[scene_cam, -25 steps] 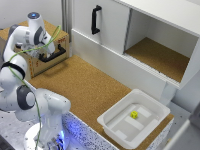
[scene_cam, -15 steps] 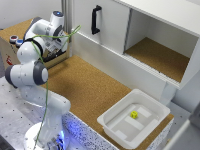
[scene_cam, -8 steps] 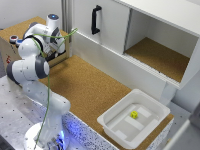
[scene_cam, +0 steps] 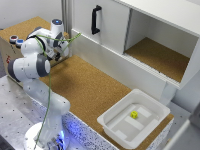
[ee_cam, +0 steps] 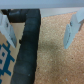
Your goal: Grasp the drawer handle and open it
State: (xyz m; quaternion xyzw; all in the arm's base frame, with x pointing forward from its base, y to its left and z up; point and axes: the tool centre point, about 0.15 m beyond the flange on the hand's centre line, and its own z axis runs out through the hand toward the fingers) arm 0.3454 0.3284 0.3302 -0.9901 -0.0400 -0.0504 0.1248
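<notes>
The drawer (scene_cam: 24, 29) is a brown wooden unit with a cork-textured top and small coloured buttons (scene_cam: 16, 40), at the exterior view's left. My gripper (scene_cam: 58, 51) hangs at its front, and the arm hides the handle in that view. In the wrist view the drawer handle (ee_cam: 29, 42) is a black bar with one end mount showing. It lies between my two fingers (ee_cam: 72, 30), closer to one finger than the other. My gripper (ee_cam: 40, 31) is open around the bar. I cannot tell whether a finger touches it.
A white cabinet stands behind, with a black vertical door handle (scene_cam: 95, 20) and an open compartment (scene_cam: 155, 55). A white tray (scene_cam: 120, 131) holding a small yellow object (scene_cam: 134, 114) sits on the cork floor (scene_cam: 90, 90). A green cable (scene_cam: 50, 90) hangs along my arm.
My hand has shifted a short way by the drawer front and dropped lower. The drawer looks unmoved.
</notes>
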